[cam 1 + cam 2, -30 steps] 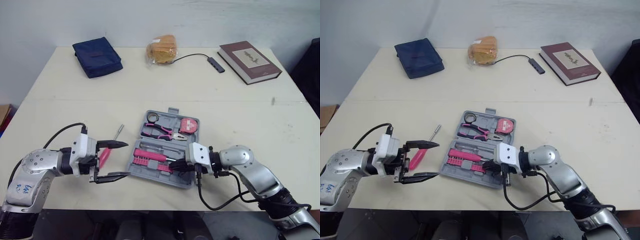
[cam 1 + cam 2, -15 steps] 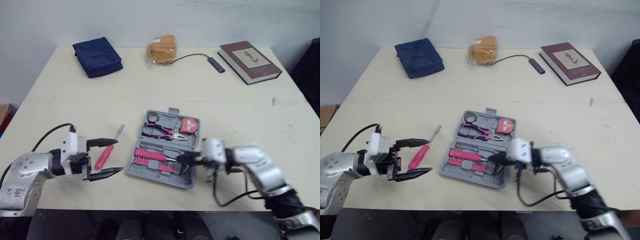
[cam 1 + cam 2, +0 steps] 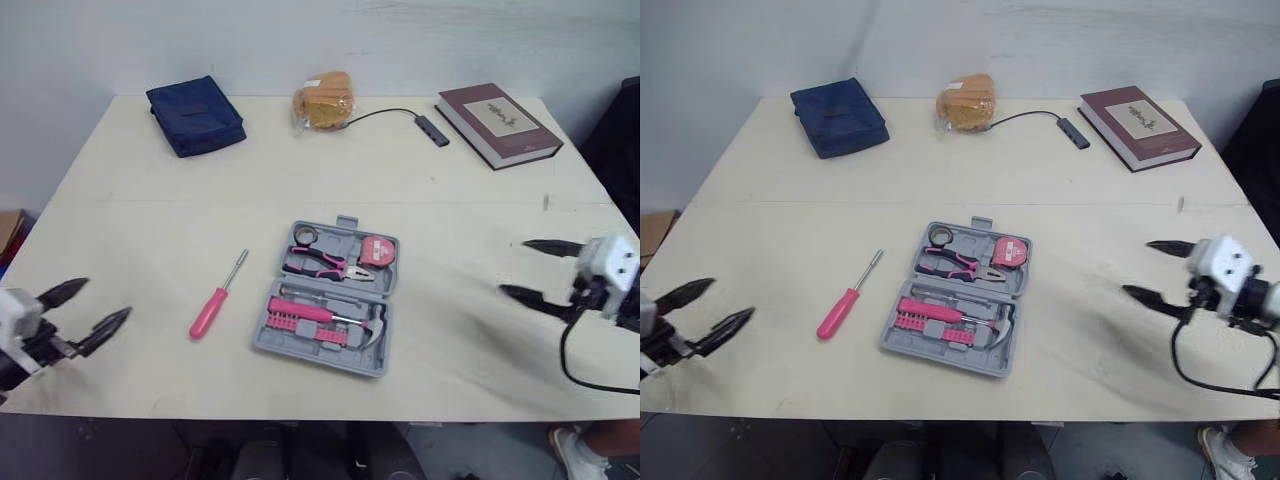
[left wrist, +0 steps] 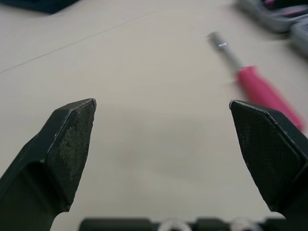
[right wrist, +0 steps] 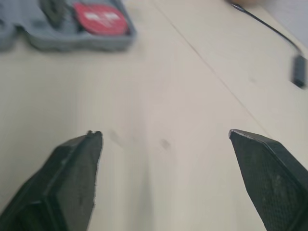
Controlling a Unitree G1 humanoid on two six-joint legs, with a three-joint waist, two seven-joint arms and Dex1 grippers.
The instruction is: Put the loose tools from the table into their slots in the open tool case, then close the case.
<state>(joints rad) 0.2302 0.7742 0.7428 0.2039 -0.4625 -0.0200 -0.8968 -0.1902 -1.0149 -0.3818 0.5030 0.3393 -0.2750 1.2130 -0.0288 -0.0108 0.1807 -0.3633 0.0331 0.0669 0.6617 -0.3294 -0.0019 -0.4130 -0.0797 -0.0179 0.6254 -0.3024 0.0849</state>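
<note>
The open tool case (image 3: 320, 357) is seen at the centre of the frame on the table (image 3: 440, 200), with pliers (image 3: 320, 263), a tape measure (image 3: 377, 250), a hammer (image 3: 372, 325) and a row of pink bits (image 3: 298, 318) laid in its slots. The pink-handled screwdriver (image 3: 213, 305) is found loose on the tabletop just left of the case, apart from it, its shaft pointed toward the upper right. The left gripper (image 3: 106, 298) is held at the lower left edge with its fingers spread wide and nothing between them, well apart from the screwdriver, and the right gripper (image 3: 513, 267) is held at the right edge, likewise spread and empty, well apart from the case.
</note>
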